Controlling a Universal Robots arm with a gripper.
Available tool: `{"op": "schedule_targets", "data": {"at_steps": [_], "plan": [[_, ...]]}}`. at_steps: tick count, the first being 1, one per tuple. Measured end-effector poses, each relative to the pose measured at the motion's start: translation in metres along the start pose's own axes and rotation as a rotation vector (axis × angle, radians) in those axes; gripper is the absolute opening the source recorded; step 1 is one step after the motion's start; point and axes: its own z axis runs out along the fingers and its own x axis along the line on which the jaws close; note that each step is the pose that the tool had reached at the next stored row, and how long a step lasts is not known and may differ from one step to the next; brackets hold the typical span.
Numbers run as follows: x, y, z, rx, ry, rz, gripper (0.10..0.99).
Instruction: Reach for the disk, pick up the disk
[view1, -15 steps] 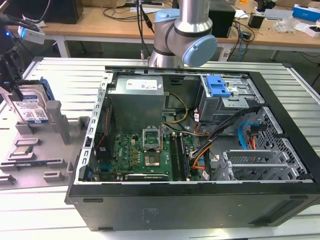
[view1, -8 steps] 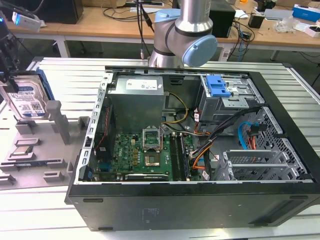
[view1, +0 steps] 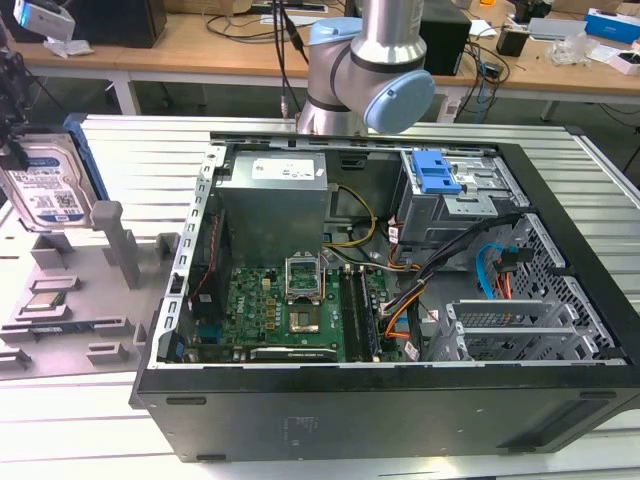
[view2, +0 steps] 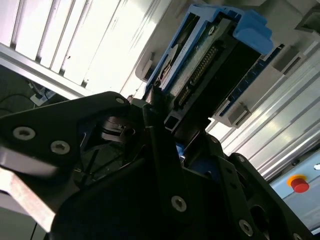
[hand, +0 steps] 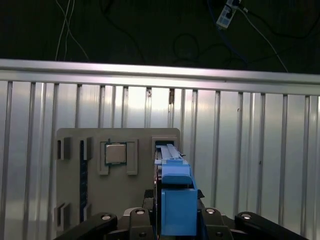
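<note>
Reach done; your end effector (hand: 176, 217) gripped flat silver blue-bracketed hard-drive disk (view1: 45, 190), upright, seemingly clear of grey tray (hand: 70, 180); pickup looked nearly complete.

disk (view1: 45, 190) | silver, blue-white label, blue bracket | upright on edge | exterior view's left

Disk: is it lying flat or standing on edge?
Standing on edge. In the exterior view the disk shows its labelled face upright at the grey tray; the first wrist view shows its blue edge end-on.
</note>
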Motion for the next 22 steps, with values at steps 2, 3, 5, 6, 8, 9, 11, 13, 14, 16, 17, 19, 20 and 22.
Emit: {"op": "schedule_targets", "data": {"at_steps": [2, 3, 5, 6, 8, 9, 11, 13, 14, 16, 17, 19, 20, 22], "plan": [[0.0000, 0.0001, -0.0039, 0.000, 0.0000, 0.000, 0.369], [0.0000, 0.0002, -0.0055, 0.000, 0.0000, 0.000, 0.369], [0.0000, 0.0003, -0.0091, 0.000, 0.0000, 0.000, 0.369], [0.0000, 0.0003, -0.0105, 0.000, 0.0000, 0.000, 0.369], [0.0000, 0.0004, -0.0168, 0.000, 0.0000, 0.000, 0.369], [0.0000, 0.0005, -0.0194, 0.000, 0.0000, 0.000, 0.369], [0.0000, 0.0006, -0.0236, 0.000, 0.0000, 0.000, 0.369], [0.0000, 0.0006, -0.0269, 0.000, 0.0001, 0.000, 0.369], [0.0001, 0.0007, -0.0283, 0.000, 0.0000, 0.000, 0.369], [0.0001, 0.0007, -0.0312, 0.000, 0.0000, 0.000, 0.369], [0.0001, 0.0008, -0.0331, 0.000, 0.0000, 0.000, 0.369], [0.0001, 0.0009, -0.0384, 0.000, 0.0000, 0.000, 0.369], [0.0001, 0.0009, -0.0407, 0.000, 0.0000, 0.000, 0.369], [0.0001, 0.0009, -0.0444, 0.000, 0.0000, 0.000, 0.369]]}}
